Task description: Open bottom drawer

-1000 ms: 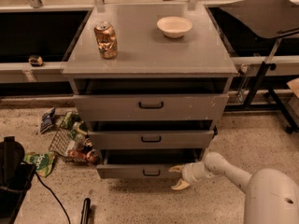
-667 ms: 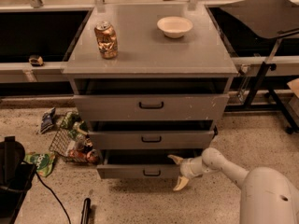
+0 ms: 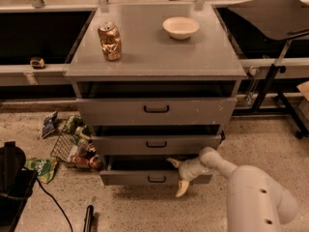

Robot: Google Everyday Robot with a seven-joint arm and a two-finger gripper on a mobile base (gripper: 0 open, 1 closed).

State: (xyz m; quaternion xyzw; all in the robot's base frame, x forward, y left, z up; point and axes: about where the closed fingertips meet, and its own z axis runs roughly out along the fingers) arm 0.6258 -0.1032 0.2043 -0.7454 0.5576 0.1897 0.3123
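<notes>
At the foot of the grey metal cabinet (image 3: 227, 88), the bottom drawer (image 3: 130, 178) is seen standing partly out, its narrow front set forward of the two fronts above it. Only a dark strip of its inside is exposed, and whether anything lies in it cannot be told. The pincer (image 3: 177, 176) is placed at the right part of that front, just beside the small black loop handle (image 3: 156, 179). It is spread wide, with one finger (image 3: 173, 162) at the front's top edge and the other (image 3: 182, 188) hanging below its lower edge; nothing is clamped between them. The middle drawer (image 3: 125, 144) and the top drawer (image 3: 111, 111) are also ajar, with shadowed gaps above them. On the worktop (image 3: 154, 57) a dented soda can (image 3: 110, 41) and a white bowl (image 3: 180, 27) are set well apart. On the floor to the left, a wire basket (image 3: 63, 151) is filled with packets and cans.
</notes>
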